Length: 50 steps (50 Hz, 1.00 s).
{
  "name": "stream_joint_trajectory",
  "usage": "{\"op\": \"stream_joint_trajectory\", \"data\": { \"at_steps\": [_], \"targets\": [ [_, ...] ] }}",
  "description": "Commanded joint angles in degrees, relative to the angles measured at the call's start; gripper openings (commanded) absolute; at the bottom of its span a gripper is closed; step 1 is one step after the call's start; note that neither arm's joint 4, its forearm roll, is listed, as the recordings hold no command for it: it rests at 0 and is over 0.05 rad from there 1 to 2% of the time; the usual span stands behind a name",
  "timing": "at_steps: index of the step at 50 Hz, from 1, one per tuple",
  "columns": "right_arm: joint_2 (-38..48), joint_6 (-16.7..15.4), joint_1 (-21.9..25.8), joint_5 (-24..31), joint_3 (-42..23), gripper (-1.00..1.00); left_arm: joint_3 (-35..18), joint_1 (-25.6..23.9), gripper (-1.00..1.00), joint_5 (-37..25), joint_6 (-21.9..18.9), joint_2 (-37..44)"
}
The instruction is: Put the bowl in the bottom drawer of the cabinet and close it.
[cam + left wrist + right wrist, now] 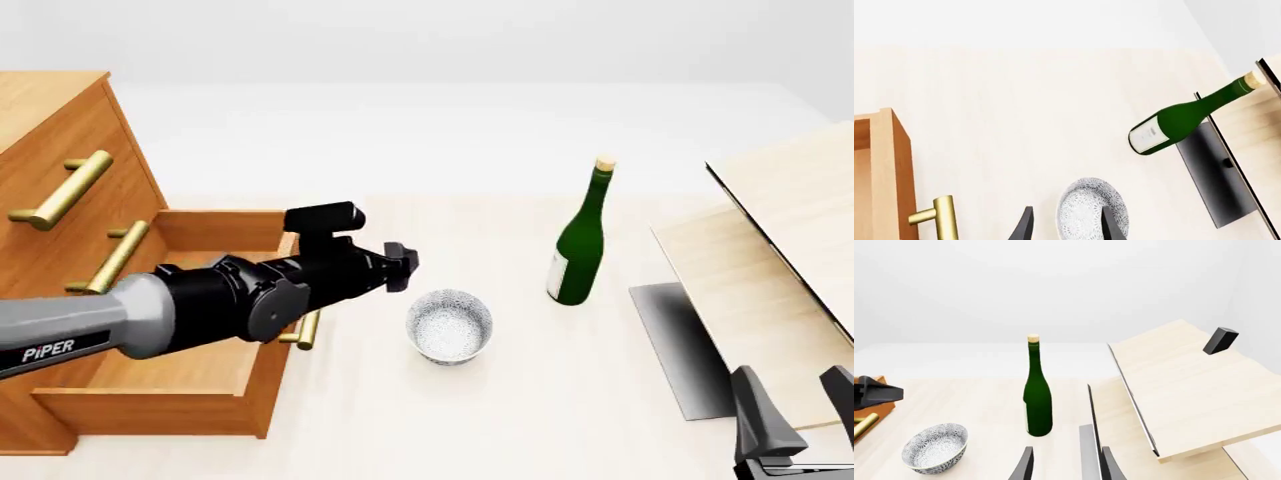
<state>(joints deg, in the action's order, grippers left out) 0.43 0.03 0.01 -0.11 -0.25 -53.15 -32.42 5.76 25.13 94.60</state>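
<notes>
pale wood table (534,420), bowl (449,325) (upright), white walls behind

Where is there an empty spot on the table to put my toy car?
Bare tabletop lies between the speckled white bowl and the green glass bottle, and along the near edge in front of both. The far strip behind the bottle is bare too. It is crowded at the open orange-brown wooden bottom drawer, where the left tool hovers, and by the pale wooden boards.
</notes>
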Motion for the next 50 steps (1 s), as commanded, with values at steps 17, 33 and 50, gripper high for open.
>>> {"op": "stream_joint_trajectory", "data": {
  "at_steps": [17,33,50],
  "targets": [
    [0.01,0.0,0.02,0.0,0.0,1.0,-1.66,-0.96,1.0,1.46,1.59,5.97],
    [0.0,0.0,0.0,0.0,0.0,1.0,-2.73,-1.9,1.0,2.03,2.79,9.35],
    [0.0,0.0,0.0,0.0,0.0,1.0,-3.68,-2.79,1.0,2.52,4.91,12.79]
  ]
}}
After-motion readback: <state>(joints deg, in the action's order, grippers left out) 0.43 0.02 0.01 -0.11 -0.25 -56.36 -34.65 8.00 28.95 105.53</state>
